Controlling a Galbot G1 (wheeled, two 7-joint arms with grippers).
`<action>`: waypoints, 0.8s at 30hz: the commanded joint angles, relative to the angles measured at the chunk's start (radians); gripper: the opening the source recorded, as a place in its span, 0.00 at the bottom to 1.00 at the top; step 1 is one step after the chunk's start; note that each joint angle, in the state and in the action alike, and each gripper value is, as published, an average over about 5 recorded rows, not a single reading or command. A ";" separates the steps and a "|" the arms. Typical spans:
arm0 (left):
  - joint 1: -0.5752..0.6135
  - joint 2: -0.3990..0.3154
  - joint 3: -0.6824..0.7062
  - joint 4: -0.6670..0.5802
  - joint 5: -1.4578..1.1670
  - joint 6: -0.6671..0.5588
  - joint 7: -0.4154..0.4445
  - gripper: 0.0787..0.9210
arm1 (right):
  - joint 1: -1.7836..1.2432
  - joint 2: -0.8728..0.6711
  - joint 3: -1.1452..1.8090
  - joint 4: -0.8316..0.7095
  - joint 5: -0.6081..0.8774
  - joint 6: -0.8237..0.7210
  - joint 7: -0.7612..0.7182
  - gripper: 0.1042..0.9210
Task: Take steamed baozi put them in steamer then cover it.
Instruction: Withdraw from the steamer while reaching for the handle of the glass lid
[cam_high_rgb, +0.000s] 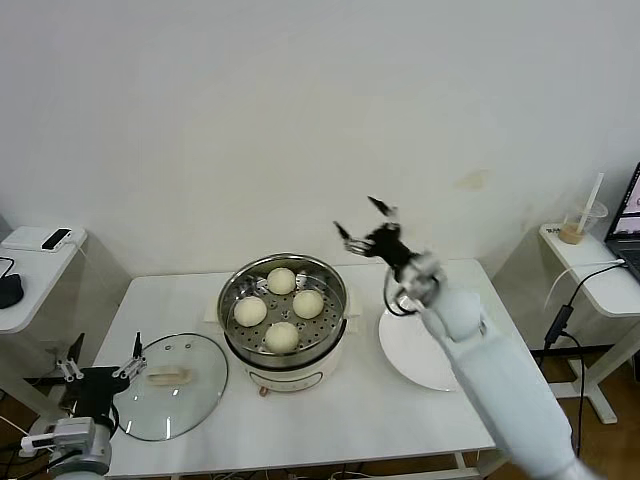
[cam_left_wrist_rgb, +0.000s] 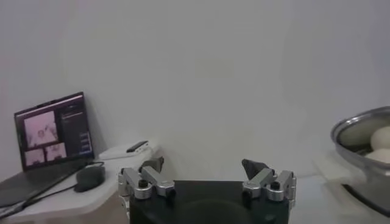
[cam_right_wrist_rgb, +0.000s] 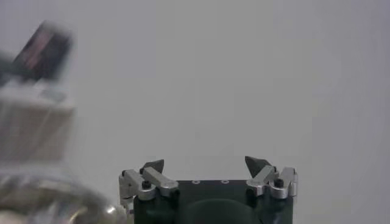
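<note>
White tabletop (cam_high_rgb: 180, 300): four pale round baozi (cam_high_rgb: 282, 308) sit in shiny steel steamer (cam_high_rgb: 334, 310) mid-tabletop; clear glass cover (cam_high_rgb: 185, 395) lies at left edge, likely next; right gripper (cam_high_rgb: 362, 224) raised, fingers apart; left gripper (cam_high_rgb: 101, 357) beside cover, fingers apart.

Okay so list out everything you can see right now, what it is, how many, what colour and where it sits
steamed baozi: four, cream-white, inside the steamer on its tray
steamer: one, shiny steel on a cream base, middle of the table
cover: one, clear glass with a cream handle, flat on the table left of the steamer
plate: one, white, right of the steamer, partly behind the right arm
table: one, white, under everything
laptops: two, dark, one on each side table
drink cup: one, clear, on the right side table
left gripper: one, open, low beside the cover
right gripper: one, open, raised above the steamer's far right side
</note>
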 joint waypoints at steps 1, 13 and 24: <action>-0.001 0.073 0.008 0.188 0.740 -0.120 0.051 0.88 | -0.588 0.147 0.620 0.176 -0.014 0.148 -0.036 0.88; -0.015 0.151 0.034 0.459 1.314 -0.242 -0.101 0.88 | -0.752 0.209 0.639 0.262 -0.062 0.131 -0.020 0.88; -0.148 0.202 0.162 0.519 1.317 -0.215 -0.042 0.88 | -0.798 0.239 0.637 0.291 -0.067 0.138 -0.011 0.88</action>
